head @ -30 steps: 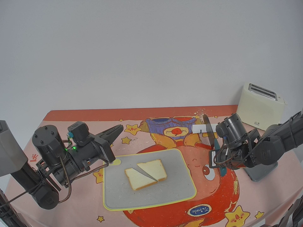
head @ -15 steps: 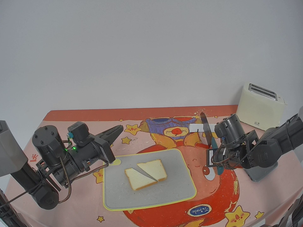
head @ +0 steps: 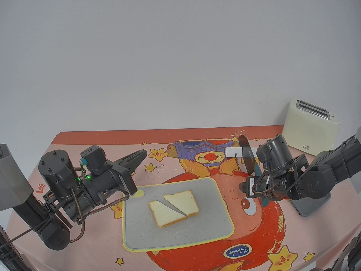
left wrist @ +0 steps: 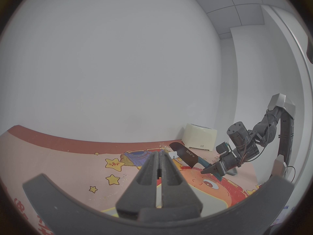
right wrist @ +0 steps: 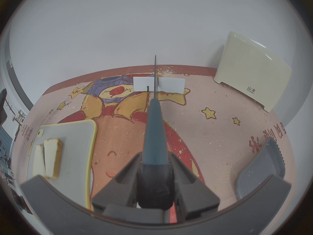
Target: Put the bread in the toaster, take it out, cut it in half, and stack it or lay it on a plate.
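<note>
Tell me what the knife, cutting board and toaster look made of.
The knife has a thin, smooth, dark grey blade, probably coated steel, and a matte teal handle, likely plastic. The cutting board is a grey matte slab with a yellow rim, probably plastic. The toaster has a cream shell with a soft sheen: plastic or painted metal, I cannot tell which.
</note>
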You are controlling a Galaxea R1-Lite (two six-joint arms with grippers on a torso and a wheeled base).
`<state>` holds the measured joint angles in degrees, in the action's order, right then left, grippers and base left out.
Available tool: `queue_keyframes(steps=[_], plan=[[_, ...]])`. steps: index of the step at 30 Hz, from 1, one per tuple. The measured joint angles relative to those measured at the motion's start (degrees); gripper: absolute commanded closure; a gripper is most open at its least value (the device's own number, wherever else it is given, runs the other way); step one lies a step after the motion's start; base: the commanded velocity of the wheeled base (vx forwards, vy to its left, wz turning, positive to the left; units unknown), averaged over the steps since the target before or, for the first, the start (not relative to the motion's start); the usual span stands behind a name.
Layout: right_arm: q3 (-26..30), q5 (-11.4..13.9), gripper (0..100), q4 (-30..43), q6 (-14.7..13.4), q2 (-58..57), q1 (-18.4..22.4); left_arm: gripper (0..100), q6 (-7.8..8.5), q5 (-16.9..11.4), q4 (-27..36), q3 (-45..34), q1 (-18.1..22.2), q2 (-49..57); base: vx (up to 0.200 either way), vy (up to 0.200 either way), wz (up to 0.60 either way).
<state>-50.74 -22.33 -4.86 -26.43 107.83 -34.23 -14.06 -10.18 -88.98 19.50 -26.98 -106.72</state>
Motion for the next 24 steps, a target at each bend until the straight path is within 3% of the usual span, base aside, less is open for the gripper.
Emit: queue_keyframes(steps=[12,18,20,24], plan=[[-0.1,-1.3,0,-0.2,-0.1,-1.7,0.6,100,0.00,0.0,0.0,0.0,0.0,-0.1,0.000,0.000,0.00],[0.6,-1.1,0,-0.1,0.6,-8.8,3.7,100,-0.06,-0.1,0.0,0.0,0.0,0.4,0.000,0.000,0.00],[1.2,0.8,0,-0.1,1.4,-12.6,5.8,100,-0.12,-0.2,0.0,-0.1,0.0,0.8,0.000,0.000,0.00],[2.8,9.7,0,0.0,2.5,-21.6,10.5,100,-0.37,-0.5,0.0,-0.3,0.0,2.0,0.000,0.000,0.00]])
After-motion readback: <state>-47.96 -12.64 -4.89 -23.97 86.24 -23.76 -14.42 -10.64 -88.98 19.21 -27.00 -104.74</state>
